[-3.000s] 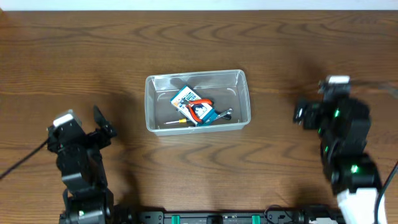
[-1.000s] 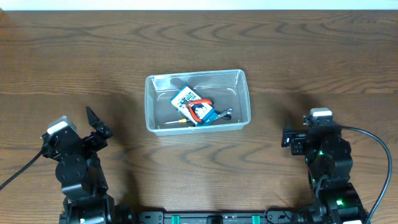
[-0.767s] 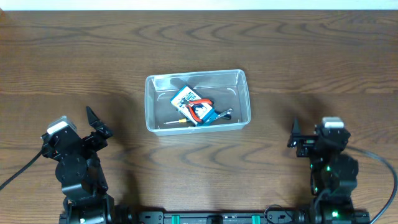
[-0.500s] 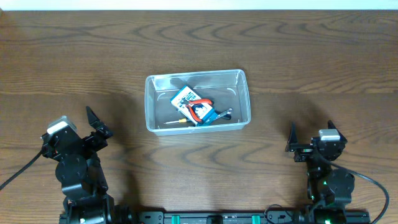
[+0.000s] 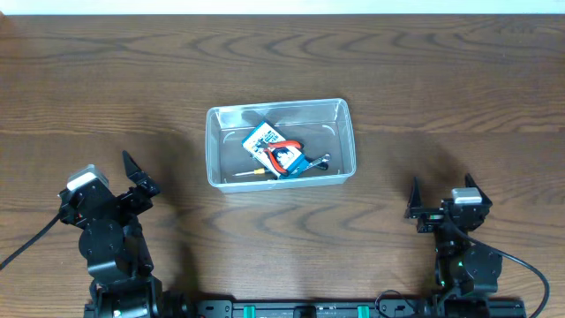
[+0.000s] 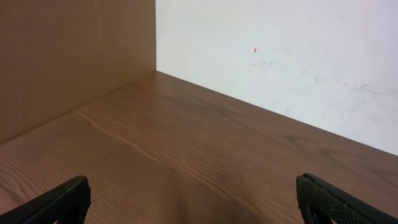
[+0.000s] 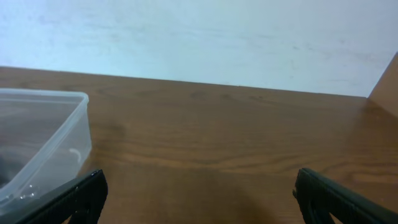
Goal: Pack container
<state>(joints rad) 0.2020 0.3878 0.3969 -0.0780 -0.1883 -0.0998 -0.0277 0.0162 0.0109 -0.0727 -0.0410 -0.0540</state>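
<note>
A brown wood-grain desk (image 5: pixel 282 53) fills the overhead view, its grain running in long waves from side to side. Along its far edge stands a plain white wall (image 5: pixel 282 6). The left wrist view shows an upright brown wooden side panel (image 6: pixel 68 56) meeting that wall at a corner. Near the middle of the desk, small things lie heaped together: a small blue-and-white box (image 5: pixel 260 137), red-handled pliers (image 5: pixel 284 155) partly on top of it, a thin yellow-handled screwdriver (image 5: pixel 252 173) on the near side, and a small silver metal wrench (image 5: pixel 316 163) to the right of the pliers.
</note>
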